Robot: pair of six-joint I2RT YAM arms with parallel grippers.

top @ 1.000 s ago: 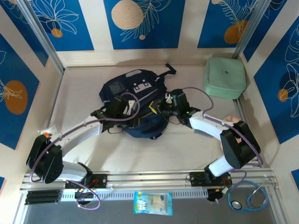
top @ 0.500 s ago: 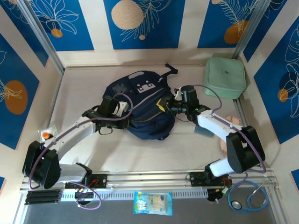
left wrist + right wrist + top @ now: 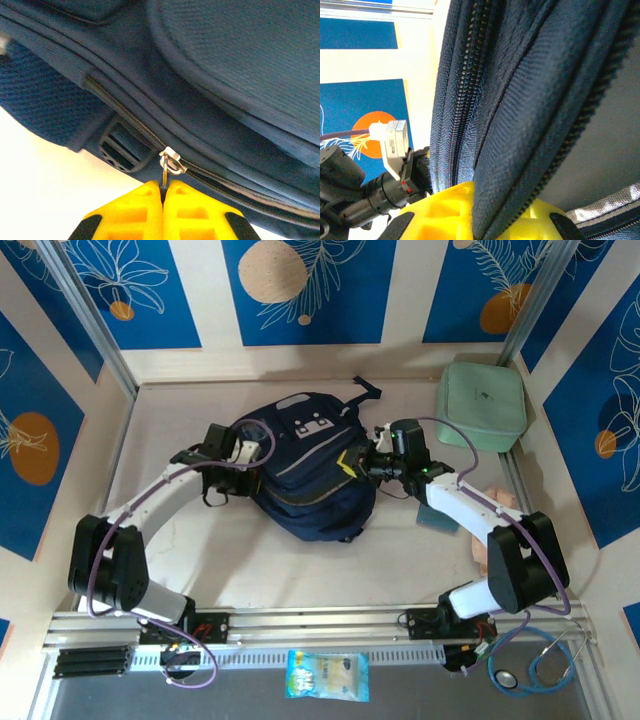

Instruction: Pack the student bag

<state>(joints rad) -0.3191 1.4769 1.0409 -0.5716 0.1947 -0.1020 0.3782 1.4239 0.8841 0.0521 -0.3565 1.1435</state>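
The large navy blue fabric backpack [image 3: 305, 480] lies on the tabletop [image 3: 300, 570]. Its small metal zipper pull [image 3: 170, 162] is pinched at the tips of the left end effector [image 3: 162, 187]; a fabric fold [image 3: 520, 125] is clamped within the right end effector [image 3: 480, 220]. The thin pull could be lost through an off-line tug.

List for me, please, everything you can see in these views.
backpack: one, navy with grey-white panels, middle of the table
zip pull: one, silver, on the backpack's side by the left arm
case: one, pale green, far right corner
packet: one, blue and yellow, in front of the rail
stethoscope: one, blue tubing, near right corner
left arm, right arm: white and black, either side of the backpack
left fingers: yellow, shut on the zip pull
right fingers: yellow, clamped on a backpack edge
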